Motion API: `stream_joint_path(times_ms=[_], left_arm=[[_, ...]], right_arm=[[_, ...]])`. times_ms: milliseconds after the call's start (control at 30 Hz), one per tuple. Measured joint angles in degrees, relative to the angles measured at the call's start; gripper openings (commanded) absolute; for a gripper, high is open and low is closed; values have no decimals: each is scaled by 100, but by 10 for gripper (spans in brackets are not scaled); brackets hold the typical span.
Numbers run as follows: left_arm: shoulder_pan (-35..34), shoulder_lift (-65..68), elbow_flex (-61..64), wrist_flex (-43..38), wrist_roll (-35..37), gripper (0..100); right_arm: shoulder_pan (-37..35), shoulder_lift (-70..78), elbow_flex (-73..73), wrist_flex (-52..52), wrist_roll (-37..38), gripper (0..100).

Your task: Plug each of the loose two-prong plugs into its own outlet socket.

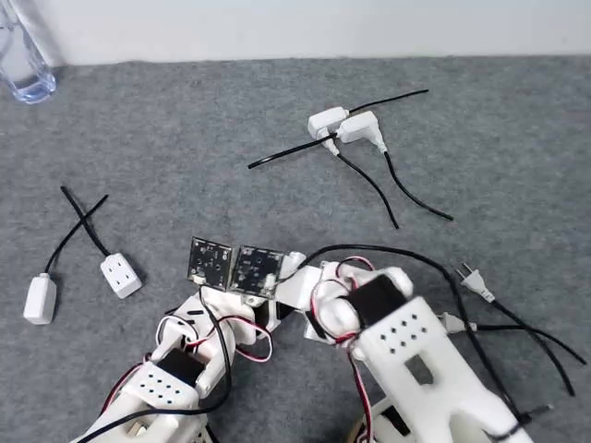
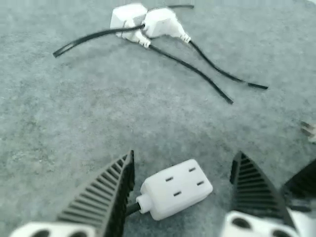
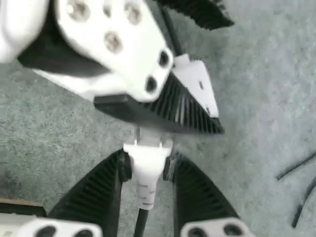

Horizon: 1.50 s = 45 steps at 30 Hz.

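In the left wrist view a white outlet socket [image 2: 175, 187] lies on the grey mat between the fingers of my left gripper [image 2: 185, 160], which is open and stands on either side of it without gripping. My right gripper [image 3: 148, 160] is shut on a white two-prong plug [image 3: 146, 170], prongs pointing at the left gripper's black finger [image 3: 163, 111] and the socket [image 3: 197, 81] behind it. In the high view both arms meet at the front centre, under two camera boards [image 1: 231, 266]. A plug and socket [image 1: 346, 126] lie joined at the back.
A second socket [image 1: 121, 274] and a white cable end [image 1: 40, 298] lie at the left. A loose plug [image 1: 474, 280] with black cable rests at the right. A clear glass [image 1: 23, 65] stands in the far left corner. Black cables trail over the mat at the right.
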Motion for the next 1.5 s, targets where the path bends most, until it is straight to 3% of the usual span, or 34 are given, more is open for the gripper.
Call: stream_joint_path(times_ms=[1500], left_arm=[[-123, 35, -9, -53, 9, 299]], right_arm=[[88, -176, -466, 167, -281, 8]])
